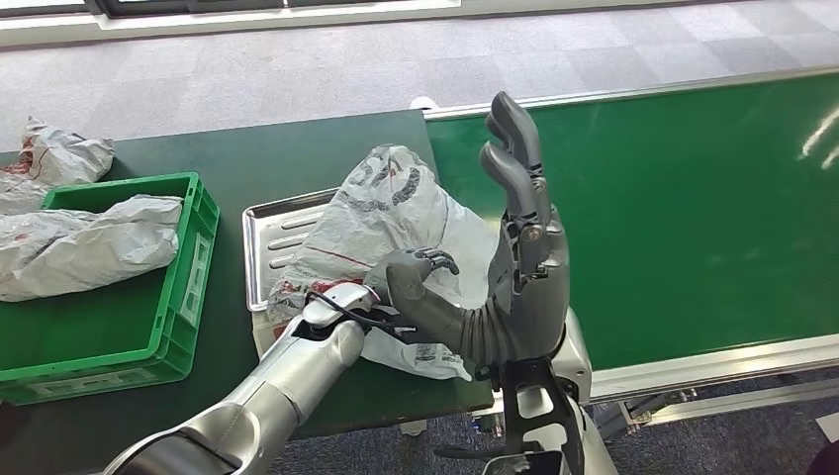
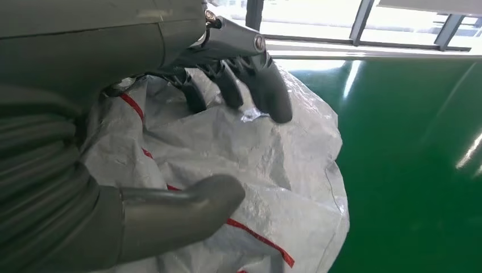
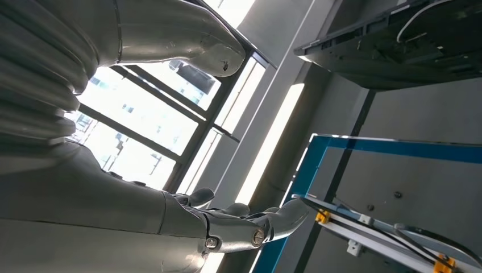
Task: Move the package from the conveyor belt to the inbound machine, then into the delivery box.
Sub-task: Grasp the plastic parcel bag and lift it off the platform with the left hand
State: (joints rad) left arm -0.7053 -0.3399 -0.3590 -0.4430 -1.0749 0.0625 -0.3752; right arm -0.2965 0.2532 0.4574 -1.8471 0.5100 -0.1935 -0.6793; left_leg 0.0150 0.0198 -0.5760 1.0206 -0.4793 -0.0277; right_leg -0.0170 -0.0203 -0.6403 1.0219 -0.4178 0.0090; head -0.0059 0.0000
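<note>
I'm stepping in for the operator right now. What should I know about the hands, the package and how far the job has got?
Left hand: fingers and thumb open over the white package, not gripping it.
Right hand: raised upright above the table edge, fingers spread, holding nothing.
Package: lying over the metal tray on the dark table, beside the green conveyor belt.
Done: package is off the belt.
Left: carry it to the green delivery box, which already holds another white bag.
</note>
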